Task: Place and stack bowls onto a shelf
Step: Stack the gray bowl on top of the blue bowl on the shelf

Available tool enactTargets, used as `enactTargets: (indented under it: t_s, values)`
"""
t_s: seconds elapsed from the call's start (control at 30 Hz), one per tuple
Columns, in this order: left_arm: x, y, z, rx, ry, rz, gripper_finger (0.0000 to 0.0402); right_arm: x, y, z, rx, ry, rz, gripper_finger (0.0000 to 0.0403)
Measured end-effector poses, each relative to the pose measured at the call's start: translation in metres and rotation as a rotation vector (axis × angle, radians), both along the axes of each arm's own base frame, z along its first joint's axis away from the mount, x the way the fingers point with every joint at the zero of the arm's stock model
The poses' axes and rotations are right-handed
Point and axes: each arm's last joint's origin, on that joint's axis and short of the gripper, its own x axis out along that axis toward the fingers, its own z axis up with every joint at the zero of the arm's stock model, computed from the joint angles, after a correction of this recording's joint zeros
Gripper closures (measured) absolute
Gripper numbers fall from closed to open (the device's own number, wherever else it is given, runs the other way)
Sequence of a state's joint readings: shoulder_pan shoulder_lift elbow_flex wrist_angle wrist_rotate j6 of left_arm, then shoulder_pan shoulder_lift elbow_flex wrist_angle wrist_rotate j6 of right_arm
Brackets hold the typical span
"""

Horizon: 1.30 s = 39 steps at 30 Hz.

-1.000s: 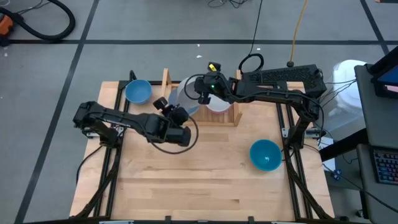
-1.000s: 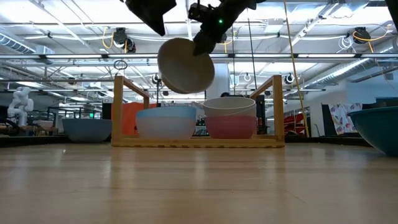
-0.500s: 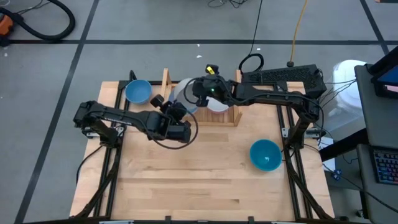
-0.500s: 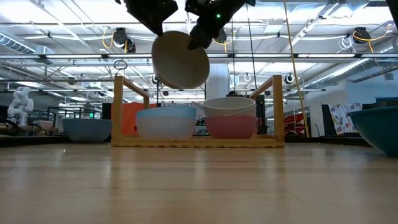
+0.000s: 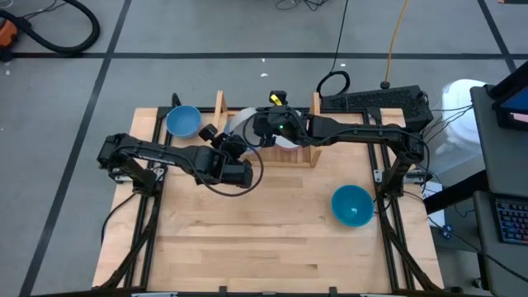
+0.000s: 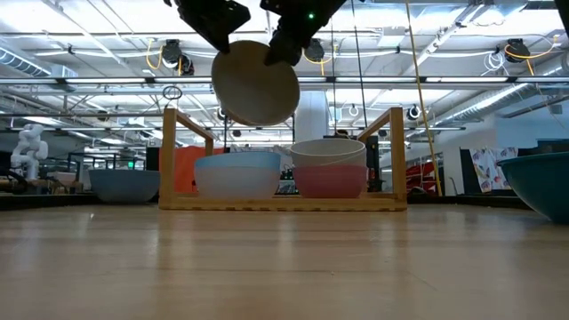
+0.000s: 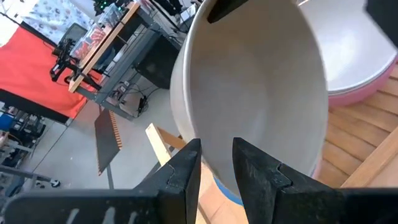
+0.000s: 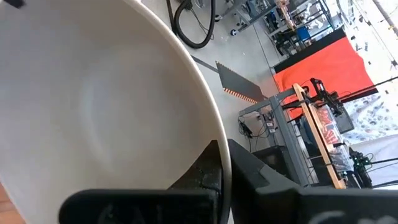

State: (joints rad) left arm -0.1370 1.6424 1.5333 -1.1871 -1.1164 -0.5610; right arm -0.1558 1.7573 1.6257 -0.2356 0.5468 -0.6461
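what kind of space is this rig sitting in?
Looks like an open robotics lab or workshop, not a home. The low view shows an exposed ceiling with metal trusses and strip lights, a small white humanoid robot standing at the far left, and workbench frames behind the light-wood slatted shelf.

— What has moved in the last second?

— The right gripper (image 5: 262, 125), pinching the rim of the tilted beige plastic bowl (image 6: 256, 82), has carried it slightly higher and toward the light-wood shelf's (image 6: 283, 201) left side.

— And the other arm?

— The left gripper (image 5: 216, 139) has drifted a little leftward, just beside that bowl.
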Motion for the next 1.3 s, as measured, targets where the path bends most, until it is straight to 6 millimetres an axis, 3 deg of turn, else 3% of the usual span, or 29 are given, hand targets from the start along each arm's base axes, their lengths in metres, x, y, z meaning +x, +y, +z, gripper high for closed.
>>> enactTargets:
  t_s: [0.27, 0.6, 0.7, 0.9, 1.3]
  values:
    - [0.001, 0.014, 0.000, -0.007, -0.006, 0.044, 0.0302, 0.002, 0.015, 0.002, 0.010, -0.004, 0.070, 0.0403]
    - [0.001, 0.030, -0.003, -0.148, 0.030, 0.046, 0.0304, 0.000, 0.020, 0.007, -0.016, -0.013, 0.085, 0.0403]
    - [0.002, 0.030, -0.003, -0.155, 0.045, 0.032, 0.0319, 0.000, 0.021, 0.007, -0.014, -0.013, 0.085, 0.0403]
    - [0.001, 0.031, -0.003, -0.165, 0.026, 0.043, 0.0388, -0.001, 0.020, 0.007, -0.008, -0.013, 0.074, 0.0403]
    - [0.002, 0.030, -0.003, -0.195, 0.037, 0.023, 0.0392, 0.000, 0.021, 0.008, 0.038, -0.053, 0.082, 0.0380]
